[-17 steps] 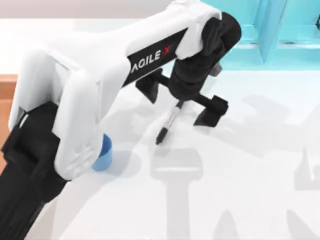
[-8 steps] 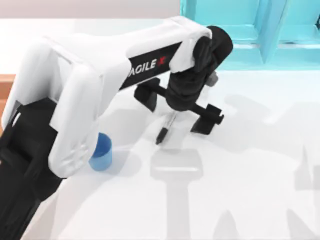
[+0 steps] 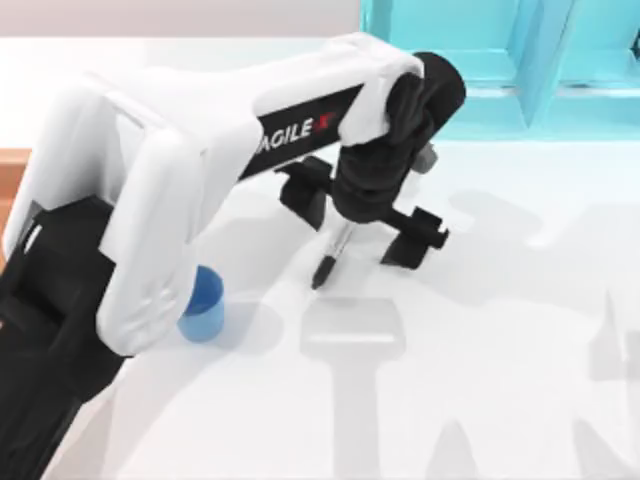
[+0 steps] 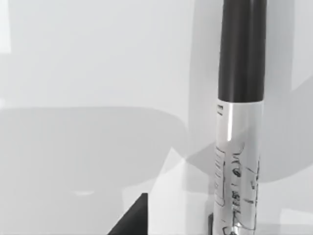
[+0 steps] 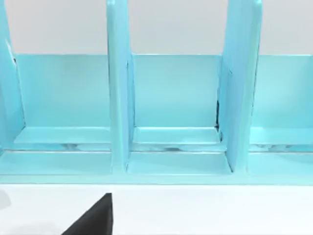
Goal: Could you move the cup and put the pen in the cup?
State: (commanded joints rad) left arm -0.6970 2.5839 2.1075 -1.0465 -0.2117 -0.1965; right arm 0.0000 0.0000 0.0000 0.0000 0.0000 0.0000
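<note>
Top view: white table [image 3: 500,400], one AgileX arm reaching in from the lower left corner across the table's middle, white housing with white and red lettering on a black band. Left gripper [image 3: 362,222]: poised directly above the pen, fingers spread wide, one black finger to each side of the barrel, neither touching it; the wrist body covers the pen's upper end. Pen [image 3: 332,255]: slim marker lying flat on the table near its centre, running diagonally, black tip pointing toward the lower left, pale barrel disappearing under the gripper. Cup [image 3: 204,306]: small blue round cup, upright on the table at the left, partly tucked behind the arm's white elbow housing, well apart from the pen and to its lower left. Teal rack [image 3: 480,60]: divided shelf unit along the table's far edge at the upper right, with upright partitions. Grey shadows of the arms fall across the table surface. Left wrist view: pen [image 4: 240,122] seen close up, black end section followed by a white-grey barrel carrying small dark print, lying on the pale table [image 4: 88,63]; a dark corner of a finger [image 4: 132,220] shows at the frame's edge, clear of the pen. Right wrist view: teal rack [image 5: 171,107] faced head on, three compartments separated by upright dividers, white table in front; right gripper's finger spacing cannot be judged from here.
</note>
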